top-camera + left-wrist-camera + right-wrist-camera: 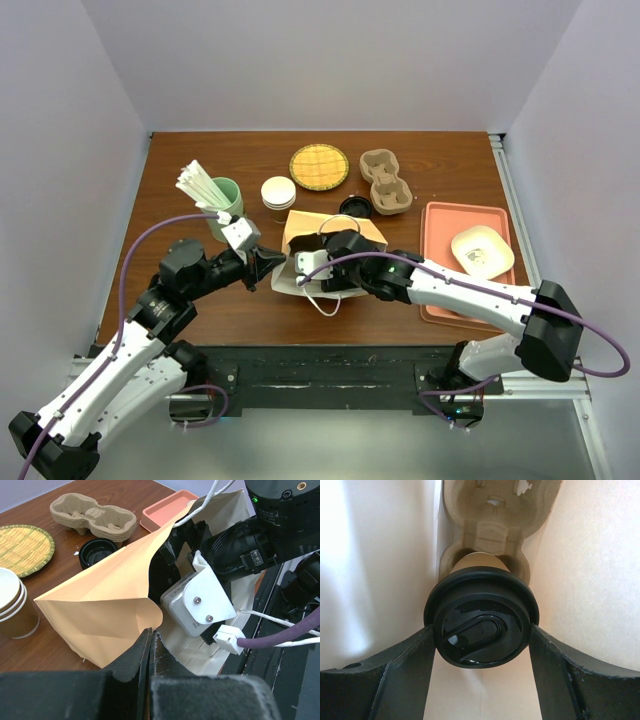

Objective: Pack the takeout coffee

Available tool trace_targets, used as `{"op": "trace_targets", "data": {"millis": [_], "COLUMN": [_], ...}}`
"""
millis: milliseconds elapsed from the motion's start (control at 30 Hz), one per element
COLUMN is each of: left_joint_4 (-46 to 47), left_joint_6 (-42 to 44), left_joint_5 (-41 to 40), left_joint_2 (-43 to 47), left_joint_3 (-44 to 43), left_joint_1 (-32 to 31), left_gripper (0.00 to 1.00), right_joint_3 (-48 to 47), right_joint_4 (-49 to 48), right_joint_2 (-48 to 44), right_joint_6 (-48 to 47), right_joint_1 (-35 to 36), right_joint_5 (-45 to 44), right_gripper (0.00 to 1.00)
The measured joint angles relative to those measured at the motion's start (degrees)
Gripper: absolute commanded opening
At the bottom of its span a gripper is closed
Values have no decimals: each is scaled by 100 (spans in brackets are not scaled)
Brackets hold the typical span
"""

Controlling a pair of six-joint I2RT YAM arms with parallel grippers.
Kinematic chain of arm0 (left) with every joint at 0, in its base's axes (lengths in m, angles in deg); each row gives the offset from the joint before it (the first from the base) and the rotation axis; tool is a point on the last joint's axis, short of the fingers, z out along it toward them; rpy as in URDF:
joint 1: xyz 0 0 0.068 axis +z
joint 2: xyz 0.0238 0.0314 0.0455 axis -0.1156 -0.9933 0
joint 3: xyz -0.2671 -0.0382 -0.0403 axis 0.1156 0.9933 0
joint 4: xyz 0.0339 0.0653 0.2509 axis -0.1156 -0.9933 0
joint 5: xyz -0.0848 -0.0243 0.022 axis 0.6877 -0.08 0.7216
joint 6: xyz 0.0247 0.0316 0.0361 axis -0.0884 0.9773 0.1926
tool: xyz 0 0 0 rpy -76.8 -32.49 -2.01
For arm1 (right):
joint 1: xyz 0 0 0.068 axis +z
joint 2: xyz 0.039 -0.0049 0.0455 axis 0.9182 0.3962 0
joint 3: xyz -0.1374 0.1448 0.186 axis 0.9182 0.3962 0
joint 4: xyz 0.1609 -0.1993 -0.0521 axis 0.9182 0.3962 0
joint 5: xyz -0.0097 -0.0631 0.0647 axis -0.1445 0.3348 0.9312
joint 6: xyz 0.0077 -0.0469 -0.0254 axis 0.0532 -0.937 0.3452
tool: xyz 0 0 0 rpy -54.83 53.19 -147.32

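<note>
**Coffee in the bag, hand not yet letting go**

The packing is looking well along. The coffee point(481, 625) is sitting deep inside the bag point(95, 605), and its base appears to be resting in a cup-hole of a pulp carrier point(490, 510) that is lying in there with it. The bag is standing upright on the surface point(450, 170), with its mouth facing up. By my reading, what is remaining is for the cup to be released and the arm to be backed out. The bag may also be needing to be closed.

The right hand point(481, 632) is reaching into the bag mouth and clamping the coffee at its black lid. One finger is pressing on each side of the rim, spread just as wide as the lid. The left hand point(151, 652) is sitting at the bag's near lip with its fingers drawn together. It is seemingly pinching the paper edge to hold the mouth open, though the contact itself is showing only poorly.
</note>
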Motion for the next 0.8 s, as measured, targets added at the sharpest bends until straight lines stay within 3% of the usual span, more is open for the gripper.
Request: {"op": "trace_targets", "data": {"millis": [800], "left_joint_4": [4], "left_joint_6": [-15], "left_joint_5": [107], "left_joint_2": [-17], "left_joint_3": [0], "left_joint_1": [-2], "left_gripper": [0], "right_joint_3": [79], "right_joint_4": [44], "right_joint_2": [11], "right_joint_6": [9], "right_joint_1": [-9], "right_joint_5": [-118], "right_gripper": [29]}}
